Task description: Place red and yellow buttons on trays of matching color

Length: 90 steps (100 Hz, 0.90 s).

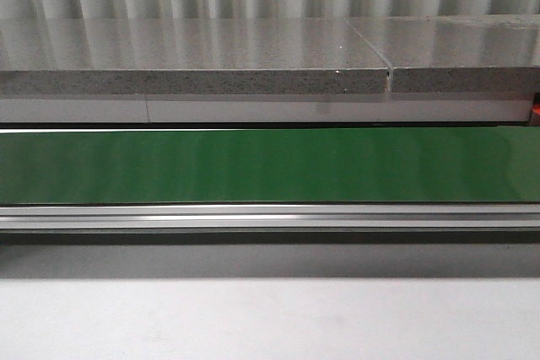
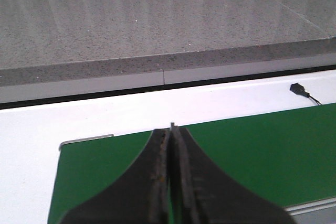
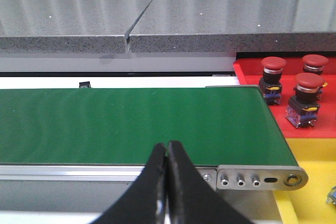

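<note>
Across the middle of the front view runs a bare green conveyor belt (image 1: 270, 166), with a speckled grey worktop (image 1: 194, 61) behind it; neither arm shows there. At the right edge of the right wrist view, a red tray (image 3: 247, 74) holds three red buttons (image 3: 307, 98), partly cut off, above a yellow tray (image 3: 310, 182). Small yellow marks on their bases cannot be read. Both the left gripper (image 2: 170, 129) and the right gripper (image 3: 168, 148) have jaws clenched, holding nothing.
</note>
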### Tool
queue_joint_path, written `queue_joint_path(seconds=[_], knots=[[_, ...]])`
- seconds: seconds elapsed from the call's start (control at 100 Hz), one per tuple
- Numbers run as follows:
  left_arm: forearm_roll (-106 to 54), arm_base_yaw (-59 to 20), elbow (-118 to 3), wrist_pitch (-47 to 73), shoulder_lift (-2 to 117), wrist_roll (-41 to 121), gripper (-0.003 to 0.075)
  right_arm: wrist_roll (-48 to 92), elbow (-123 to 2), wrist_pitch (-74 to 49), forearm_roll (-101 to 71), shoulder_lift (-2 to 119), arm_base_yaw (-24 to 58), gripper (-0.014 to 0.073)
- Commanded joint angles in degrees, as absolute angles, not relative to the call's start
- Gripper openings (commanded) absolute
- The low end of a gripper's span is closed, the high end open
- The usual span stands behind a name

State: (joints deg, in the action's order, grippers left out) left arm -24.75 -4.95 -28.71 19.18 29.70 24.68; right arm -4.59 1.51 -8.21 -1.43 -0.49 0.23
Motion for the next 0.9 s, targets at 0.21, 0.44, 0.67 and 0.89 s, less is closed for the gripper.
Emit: queue_joint_path(seconds=[0.21,0.44,0.67,0.89], knots=[[-1.7,-5.4,-26.2,11.7,26.3,-1.6,-0.0020,-4.7,1.6,-3.5,-0.7,-1.5,0.3,-0.0067],[1.3,-5.4,-18.0,4.7,18.2,-5.4,-0.0020,-4.7,1.6,-3.5,-0.7,-1.5,0.3,-0.0067],[1.7,-5.4,-10.3,4.8,7.0,-5.4,-0.0020,-4.7,1.6,-3.5,-0.7,-1.5,0.3,-0.0067],[1.7,-5.3,-4.9,4.8,-0.9,-5.4,-0.0020,-4.7,1.6,-3.5,-0.7,-1.5,0.3,-0.0067]])
